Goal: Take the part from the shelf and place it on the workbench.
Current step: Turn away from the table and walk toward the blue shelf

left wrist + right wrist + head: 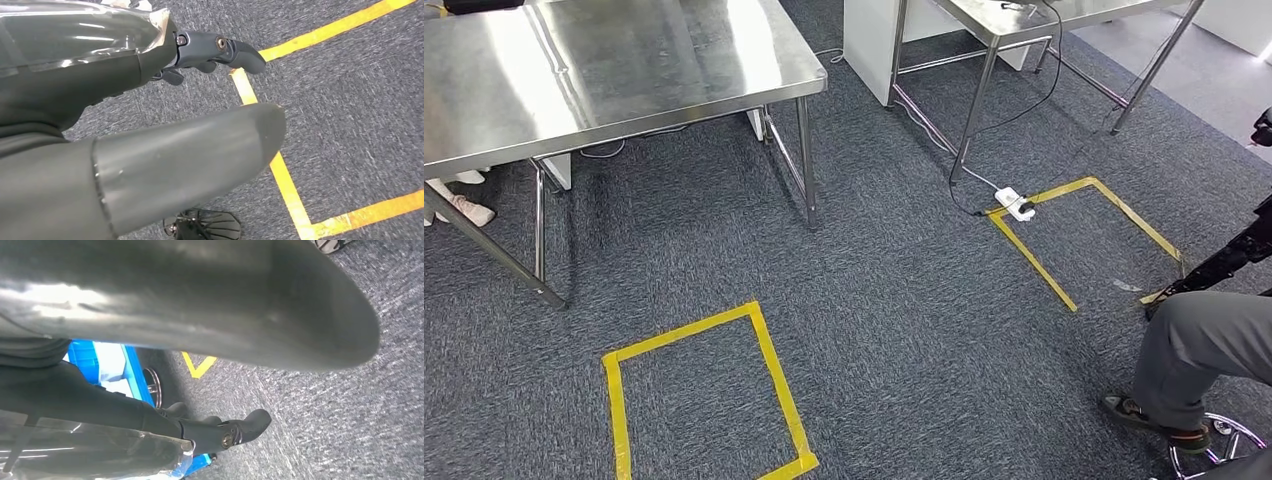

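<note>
The steel workbench (604,70) stands at the far left of the head view with a bare top. My left hand (100,90) hangs over the grey carpet, its thick thumb (200,155) apart from the straight dark fingers (235,52), nothing between them. My right hand (100,405) hangs the same way, fingers (245,427) stretched out and empty beneath the thumb (250,305). A blue wheeled unit (115,367) sits close behind the right hand.
A yellow tape square (704,390) marks the carpet ahead, another (1084,235) lies to the right by a white power strip (1014,205) and its cable. A second steel table (1024,20) stands at the back. A seated person's leg (1204,350) and chair base (1214,445) are at the right.
</note>
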Robot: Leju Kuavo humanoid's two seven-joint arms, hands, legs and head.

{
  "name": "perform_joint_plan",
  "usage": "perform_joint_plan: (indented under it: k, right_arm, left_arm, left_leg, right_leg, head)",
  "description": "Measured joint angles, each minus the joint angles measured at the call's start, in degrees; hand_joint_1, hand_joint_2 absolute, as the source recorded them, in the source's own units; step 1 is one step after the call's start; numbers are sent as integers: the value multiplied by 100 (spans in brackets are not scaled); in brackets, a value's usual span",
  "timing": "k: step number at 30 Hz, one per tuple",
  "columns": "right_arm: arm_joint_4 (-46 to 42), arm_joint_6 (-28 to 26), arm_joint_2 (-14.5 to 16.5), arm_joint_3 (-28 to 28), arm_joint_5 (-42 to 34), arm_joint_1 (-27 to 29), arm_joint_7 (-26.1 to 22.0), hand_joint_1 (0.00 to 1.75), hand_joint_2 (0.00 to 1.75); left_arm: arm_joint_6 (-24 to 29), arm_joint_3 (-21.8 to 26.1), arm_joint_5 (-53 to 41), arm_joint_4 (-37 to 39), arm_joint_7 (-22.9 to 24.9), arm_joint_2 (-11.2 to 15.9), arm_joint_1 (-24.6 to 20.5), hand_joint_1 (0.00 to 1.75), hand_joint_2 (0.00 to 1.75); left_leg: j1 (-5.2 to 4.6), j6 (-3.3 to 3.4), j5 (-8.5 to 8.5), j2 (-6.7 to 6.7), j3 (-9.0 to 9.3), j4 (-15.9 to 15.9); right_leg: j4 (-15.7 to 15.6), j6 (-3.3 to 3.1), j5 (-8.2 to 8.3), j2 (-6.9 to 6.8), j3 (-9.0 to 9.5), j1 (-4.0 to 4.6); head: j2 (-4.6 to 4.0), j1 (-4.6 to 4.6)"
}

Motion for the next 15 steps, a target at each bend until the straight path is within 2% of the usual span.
perform_joint_plan:
  k: [15]
  right_arm:
    - [0,-122,23,-205,-328,-10,96,0,0]
  left_arm:
    - [41,-143,-331,0,224,-167,-33,0,0]
  left_leg:
    - [-30,-1,-2,-4,-12,10]
  right_leg:
    - [-3,7,3,0,-17,-2]
  head:
    - [0,2]
